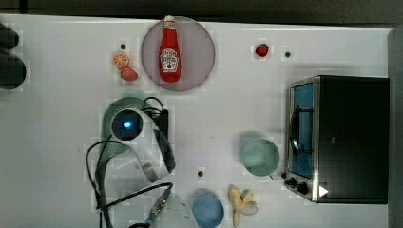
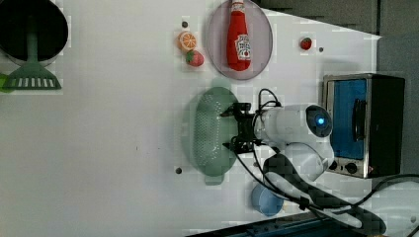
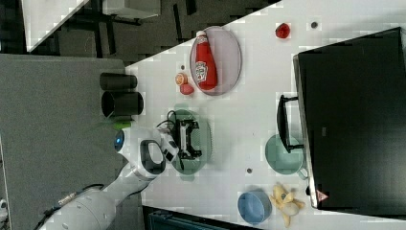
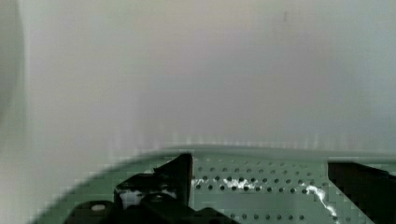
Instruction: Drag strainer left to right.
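Two black fingers (image 4: 180,170) are spread wide apart, holding nothing. They hang over the inside of the strainer (image 2: 210,131), the pale green bowl w/ lots of little holes. In the wrist view one finger is at each side & the holey green floor sits between them. The gripper (image 2: 240,127) is over the strainer's edge in the left view, on the side near the white arm (image 2: 296,123).

In the top view the strainer (image 1: 124,105) is on the top view's left half of the white table (image 1: 57,142), mostly hidden under the arm, just below the strawberry (image 1: 129,74) & orange slice (image 1: 120,60).

Next to those is a gray plate (image 1: 202,52) w/ a ketchup bottle (image 1: 170,52) lying on it. A smooth mint cup (image 1: 260,157) stands well apart, beside the toaster oven (image 1: 340,137) at the top view's right. A blue bowl (image 1: 207,211) & a peeled banana (image 1: 242,202) are near the table's bottom edge. One more strawberry (image 1: 262,50) sits near the far edge.
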`<act>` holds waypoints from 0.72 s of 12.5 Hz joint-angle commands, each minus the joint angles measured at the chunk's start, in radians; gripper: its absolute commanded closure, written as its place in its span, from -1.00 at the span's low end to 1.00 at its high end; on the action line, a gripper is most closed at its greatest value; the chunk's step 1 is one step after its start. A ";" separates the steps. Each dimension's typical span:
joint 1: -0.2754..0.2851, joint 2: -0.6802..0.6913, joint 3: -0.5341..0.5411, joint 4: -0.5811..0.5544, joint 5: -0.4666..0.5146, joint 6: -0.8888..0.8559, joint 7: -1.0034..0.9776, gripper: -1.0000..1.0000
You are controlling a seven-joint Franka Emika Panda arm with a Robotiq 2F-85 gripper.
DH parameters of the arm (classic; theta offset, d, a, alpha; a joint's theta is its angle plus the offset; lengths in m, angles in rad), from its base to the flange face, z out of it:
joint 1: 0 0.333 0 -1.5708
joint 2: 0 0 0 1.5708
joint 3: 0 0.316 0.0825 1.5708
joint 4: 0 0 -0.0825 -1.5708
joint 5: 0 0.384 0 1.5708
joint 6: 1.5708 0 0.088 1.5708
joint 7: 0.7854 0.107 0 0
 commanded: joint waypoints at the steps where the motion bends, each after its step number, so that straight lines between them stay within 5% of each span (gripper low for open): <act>1: -0.043 -0.050 -0.042 -0.024 -0.001 0.010 -0.122 -1.00; 9: -0.048 -0.067 -0.181 -0.031 -0.001 0.011 -0.236 -1.00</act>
